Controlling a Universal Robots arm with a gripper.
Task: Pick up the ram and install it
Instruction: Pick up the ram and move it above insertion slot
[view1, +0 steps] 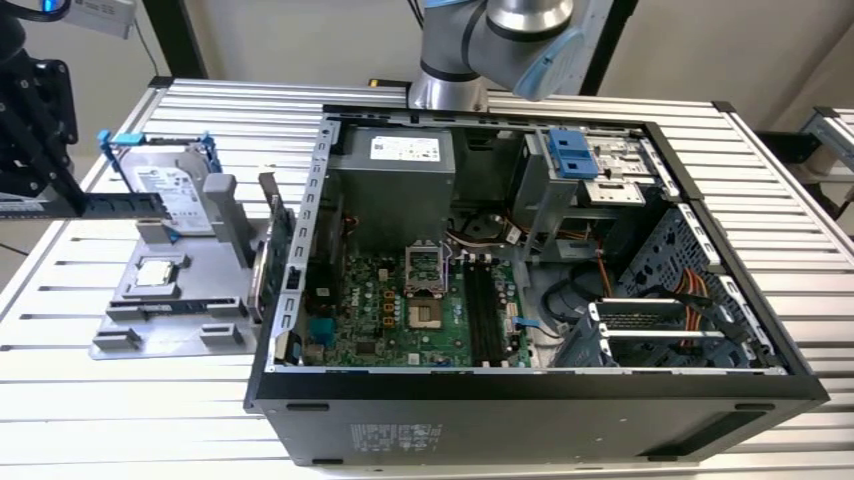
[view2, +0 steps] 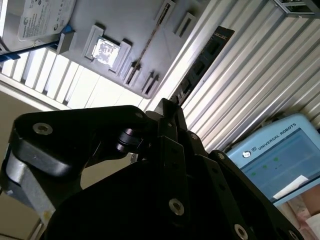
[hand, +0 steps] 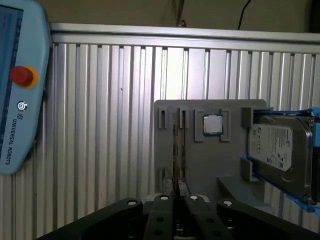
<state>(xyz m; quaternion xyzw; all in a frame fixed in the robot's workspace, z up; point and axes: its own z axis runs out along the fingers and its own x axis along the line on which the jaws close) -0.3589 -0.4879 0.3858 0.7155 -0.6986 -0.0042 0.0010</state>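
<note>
Second wrist view shows gripper (view2: 171, 107) clamping the ram (view2: 205, 57).

Arm: grey tube with a silver, blue-capped joint (view1: 518, 35), at the far side of the scene, near the middle of the exterior view.
Gripper: black gripper (view1: 60, 195) at the exterior view's left edge, well apart from the joint; its linkage body also shows in both wrist views (hand: 177, 197) (view2: 170, 107).
Fingers: the two fingers (hand: 162, 206) are drawn close together, tips almost meeting.
Grip: clamped on the ram (hand: 176, 150), which is pinched edge-on between the tips and sticks straight out beyond them (view2: 207, 52).
</note>
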